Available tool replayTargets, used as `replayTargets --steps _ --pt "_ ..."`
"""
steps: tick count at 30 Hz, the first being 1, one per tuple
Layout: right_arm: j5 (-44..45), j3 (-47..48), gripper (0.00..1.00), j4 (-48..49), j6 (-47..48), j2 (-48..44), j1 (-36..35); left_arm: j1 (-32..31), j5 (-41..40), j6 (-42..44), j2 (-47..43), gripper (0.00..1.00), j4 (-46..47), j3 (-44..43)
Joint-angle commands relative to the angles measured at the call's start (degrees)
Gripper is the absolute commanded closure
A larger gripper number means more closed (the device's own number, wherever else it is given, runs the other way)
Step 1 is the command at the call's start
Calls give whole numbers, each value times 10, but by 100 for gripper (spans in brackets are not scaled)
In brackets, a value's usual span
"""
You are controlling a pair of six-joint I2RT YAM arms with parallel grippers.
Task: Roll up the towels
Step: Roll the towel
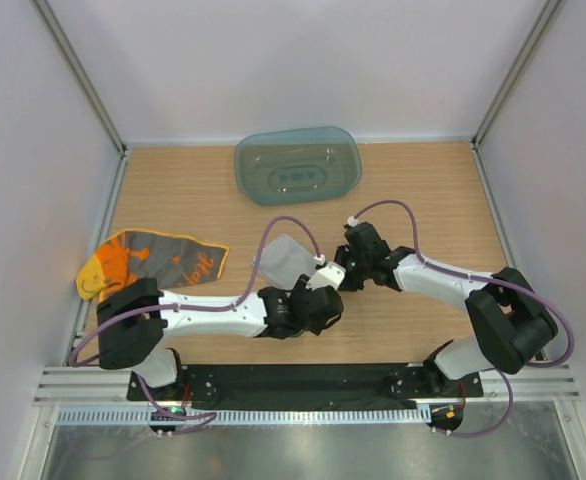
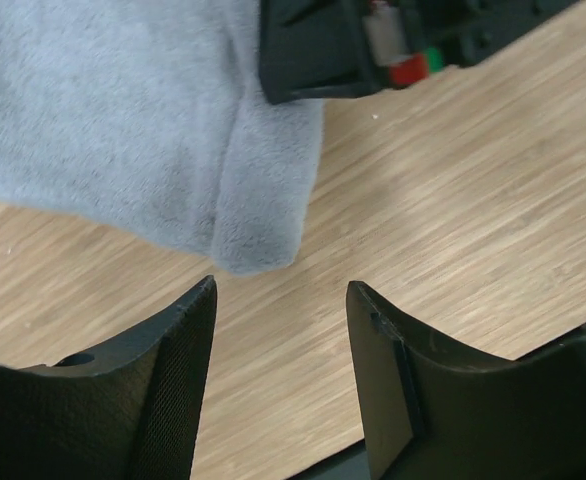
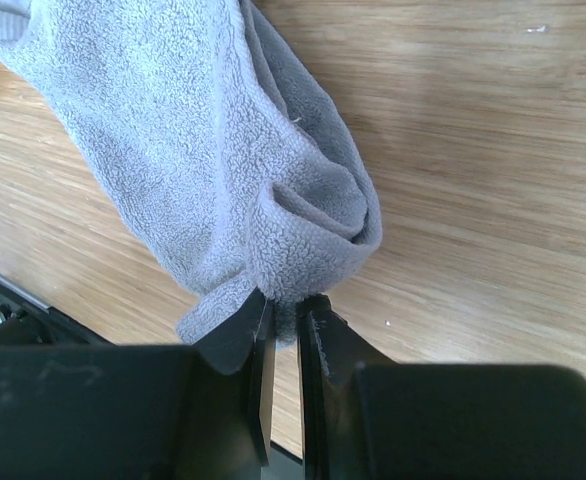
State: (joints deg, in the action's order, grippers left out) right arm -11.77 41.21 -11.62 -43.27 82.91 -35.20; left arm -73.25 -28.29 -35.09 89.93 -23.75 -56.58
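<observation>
**Left wrist view.** I am holding the left gripper (image 2: 281,300) low over the light wooden table (image 2: 473,220), its fingers spread and nothing between them. The plain grey fleece towel (image 2: 123,110) is lying just ahead of the fingertips without touching them, and one folded corner is pointing towards the gap. I judge that this stance is readying a grip on that corner.

**Right wrist view.** The right gripper (image 3: 285,312) is pinching a bunched fold at the grey towel's edge, with its jaws nearly pressed together on the cloth. The towel is trailing away from the fingers across the table, loosely creased and not yet rolled. I judge that this pinch is anchoring the edge so that a roll can be started.

**Top external view.** Both arms are meeting at the grey towel near the table's centre. The yellow-orange printed towel (image 1: 153,260) is lying spread at the left edge, well apart from both grippers. The translucent teal plastic tray (image 1: 298,165) is sitting at the far side. No towel is lying in it; I am seeing only its own moulded relief inside.
</observation>
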Motion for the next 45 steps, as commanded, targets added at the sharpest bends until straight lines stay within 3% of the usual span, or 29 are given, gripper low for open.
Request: replayTargets --steps 1,11,26,29,34,39,45 --pt "-6 28 91 -32 13 6 -2 -5 -6 73 19 45 90 -6" --pt "-32 40 91 -48 14 16 -1 -6 -13 102 72 46 144 1" --pt "-63 41 92 -58 12 15 19 -6 -33 57 93 53 172 74" --pt "-68 41 92 -59 11 16 20 -6 -31 55 98 59 176 78" --pt "-67 37 92 -61 10 20 22 -5 -31 56 97 86 173 73" --pt "-24 46 84 -88 23 23 29 3 3 50 65 92 169 81" --pt "12 55 66 -108 43 36 50 35 87 26 20 98 164 83"
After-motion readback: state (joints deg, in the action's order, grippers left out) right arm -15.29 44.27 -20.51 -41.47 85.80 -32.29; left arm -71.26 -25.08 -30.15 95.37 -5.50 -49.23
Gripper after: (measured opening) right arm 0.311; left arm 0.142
